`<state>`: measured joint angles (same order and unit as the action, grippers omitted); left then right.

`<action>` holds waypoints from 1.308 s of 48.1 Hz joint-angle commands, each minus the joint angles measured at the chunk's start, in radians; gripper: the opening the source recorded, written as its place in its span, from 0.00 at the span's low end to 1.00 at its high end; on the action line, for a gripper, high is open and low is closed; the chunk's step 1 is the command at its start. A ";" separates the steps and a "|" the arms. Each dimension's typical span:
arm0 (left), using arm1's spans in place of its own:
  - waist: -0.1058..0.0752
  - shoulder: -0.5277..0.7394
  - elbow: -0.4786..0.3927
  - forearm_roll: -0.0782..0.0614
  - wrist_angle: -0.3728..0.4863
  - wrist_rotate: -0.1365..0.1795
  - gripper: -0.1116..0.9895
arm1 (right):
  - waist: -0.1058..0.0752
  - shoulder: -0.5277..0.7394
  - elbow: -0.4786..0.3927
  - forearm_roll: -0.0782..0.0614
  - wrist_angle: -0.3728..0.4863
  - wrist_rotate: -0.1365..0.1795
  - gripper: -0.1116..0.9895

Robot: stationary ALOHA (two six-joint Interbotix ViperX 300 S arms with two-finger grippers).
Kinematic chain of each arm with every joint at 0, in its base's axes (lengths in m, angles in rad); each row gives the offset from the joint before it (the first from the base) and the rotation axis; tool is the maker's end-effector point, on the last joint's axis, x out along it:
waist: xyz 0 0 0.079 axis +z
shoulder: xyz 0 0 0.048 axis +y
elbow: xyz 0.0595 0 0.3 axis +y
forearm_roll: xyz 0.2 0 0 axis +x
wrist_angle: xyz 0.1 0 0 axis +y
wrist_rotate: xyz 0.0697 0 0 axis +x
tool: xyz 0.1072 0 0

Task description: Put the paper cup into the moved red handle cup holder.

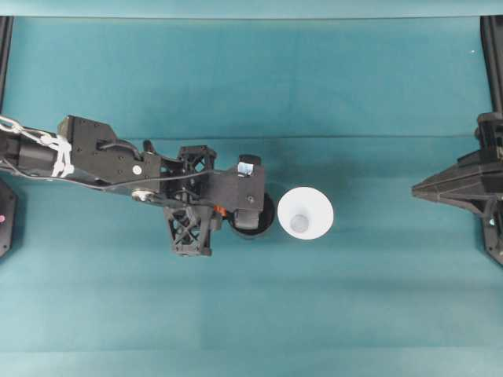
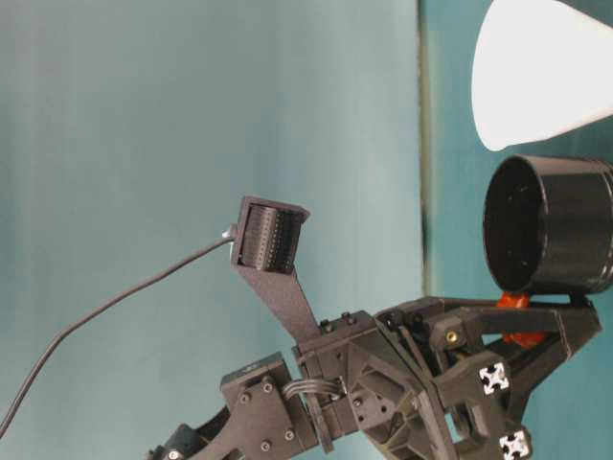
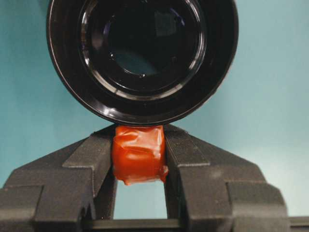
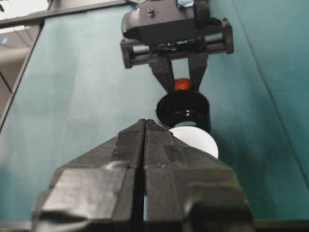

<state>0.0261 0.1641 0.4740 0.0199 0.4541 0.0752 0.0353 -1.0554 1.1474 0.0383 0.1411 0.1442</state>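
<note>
Overhead, the left gripper point(image 1: 228, 210) hid most of the red handle cup holder point(image 1: 266, 222), with the paper cup point(image 1: 306, 213) standing just beside it on the table point(image 1: 236, 78). From the left wrist, its jaws were clamped on the orange-red handle point(image 3: 139, 153). From the right wrist, the right gripper point(image 4: 145, 126) had its jaws pressed together, empty, blocking part of the paper cup.

- The table point(image 1: 236, 71) has a plain teal-green cover, without pattern.
- The red handle cup holder point(image 3: 145, 96) is glossy black, and its handle tab point(image 3: 138, 153) is shiny orange-red.
- The paper cup point(image 1: 314, 206) is plain white, with a greyish base inside.
- The left gripper point(image 3: 140, 159) is matte black.
- The right gripper point(image 4: 145, 126) is black too, with dark tape on the fingers.
- 2 small black-and-white markers point(image 2: 495, 378) are on the left arm.
</note>
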 commanded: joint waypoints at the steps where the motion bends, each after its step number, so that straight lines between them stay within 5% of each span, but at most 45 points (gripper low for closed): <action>1: -0.002 -0.005 -0.002 0.002 -0.017 0.002 0.37 | -0.003 0.008 -0.020 -0.002 -0.005 0.006 0.00; 27: -0.003 -0.005 0.003 0.002 -0.014 0.000 0.37 | -0.003 0.008 -0.020 -0.002 -0.005 0.006 0.00; 39: -0.003 -0.008 0.003 0.002 -0.017 0.009 0.94 | -0.003 0.008 -0.020 -0.002 -0.005 0.008 0.00; 63: -0.003 -0.072 0.002 0.002 0.012 0.006 0.89 | -0.003 0.006 -0.020 0.000 0.012 0.008 0.00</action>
<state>0.0245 0.1411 0.4832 0.0199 0.4602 0.0798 0.0337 -1.0569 1.1474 0.0383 0.1473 0.1442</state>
